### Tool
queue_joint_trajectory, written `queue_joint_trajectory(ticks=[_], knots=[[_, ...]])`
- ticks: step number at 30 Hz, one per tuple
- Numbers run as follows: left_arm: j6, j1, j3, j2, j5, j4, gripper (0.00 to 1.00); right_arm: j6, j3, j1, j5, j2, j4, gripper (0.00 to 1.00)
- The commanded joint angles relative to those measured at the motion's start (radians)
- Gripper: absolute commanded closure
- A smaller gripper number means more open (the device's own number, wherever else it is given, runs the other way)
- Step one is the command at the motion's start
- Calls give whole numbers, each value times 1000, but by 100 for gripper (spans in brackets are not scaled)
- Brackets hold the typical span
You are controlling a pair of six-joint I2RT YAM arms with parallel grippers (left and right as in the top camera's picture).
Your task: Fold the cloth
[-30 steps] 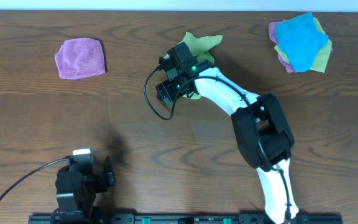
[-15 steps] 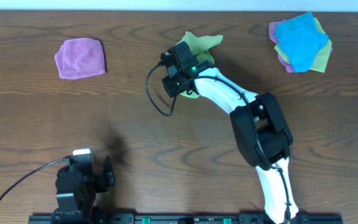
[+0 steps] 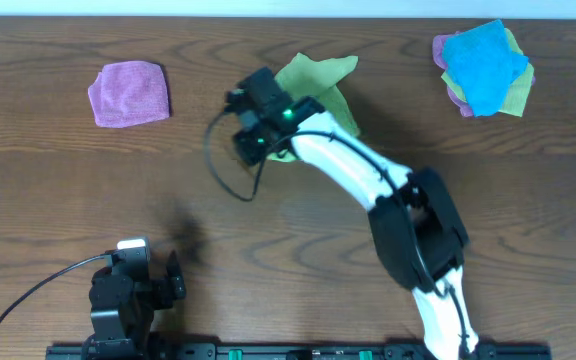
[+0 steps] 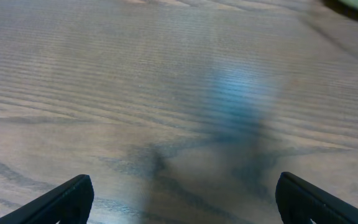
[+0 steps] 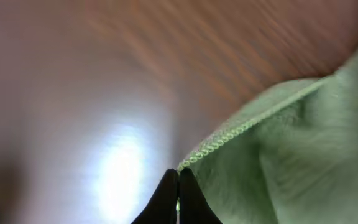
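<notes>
Right jaws: clenched, black fingertips (image 5: 165,200) pressed together on the stitched hem of the lime-green soft microfibre cloth (image 5: 291,155). Wrist view is blurred. The cloth fills its lower right, and the brown wooden worktop (image 5: 73,93) takes up everything else. The pinched edge is off the wood.

Overhead: right arm (image 3: 368,175) reaches diagonally from the near edge to far-centre of the worktop, with its wrist over the cloth's left part. Cloth (image 3: 318,78) is crumpled, not flat. One corner points toward the far right, and part of it is hidden under the arm. Black cable (image 3: 215,165) loops out on the wrist's left side.

Left jaws: released, fingertips (image 4: 70,198) wide apart at the bottom corners of the wrist view, only wood grain between them. Left arm (image 3: 128,295) sits at the near-left edge, well apart from the cloth.

Other items: purple square microfibre cloth (image 3: 128,93) lies alone at far left. Bright blue cloth (image 3: 483,62) at far right tops a pile, with yellow-green and purple pieces showing under it.
</notes>
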Motion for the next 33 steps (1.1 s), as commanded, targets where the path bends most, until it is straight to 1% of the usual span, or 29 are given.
queue_joint_trajectory(ticks=[1,2,5,9,10,11,12,13,16,19,21,23,25,29,32,33], knots=[[-8,-3,-39,-6,-10,-37,5,10,38,61,-51,-73,-22,99],[-8,-3,-39,-6,-10,-37,5,10,38,82,-72,-73,-32,99],[-8,-3,-39,-6,-10,-37,5,10,36,132,-53,-62,-23,99],[-8,-3,-39,-6,-10,-37,5,11,36,161,-30,-57,-16,98],[-8,-3,-39,-6,-10,-37,5,16,36,163,-30,-57,-24,76],[-8,-3,-39,-6,-10,-37,5,18,36,163,-30,-57,-32,58],[-8,-3,-39,-6,-10,-37,5,21,36,163,-31,-57,-42,46],[-8,-3,-39,-6,-10,-37,5,34,36,163,-31,-58,-49,30],[-8,-3,-39,-6,-10,-37,5,63,36,162,-51,-63,-65,21],[-8,-3,-39,-6,-10,-37,5,124,37,159,-55,-90,-60,20],[-8,-3,-39,-6,-10,-37,5,174,37,132,-39,-128,-67,19],[-6,-3,-39,-6,-11,-37,5,190,37,87,-33,-170,-103,19],[-6,-3,-39,-6,-11,-37,5,186,37,32,-20,-215,-161,23],[-8,-3,-39,-6,1,10,5,117,37,-69,-4,-295,-284,25],[-40,-3,-39,-6,80,62,5,83,35,-123,-8,-347,-352,28],[-71,-3,-39,-6,135,95,5,75,34,-140,-17,-365,-372,28]])
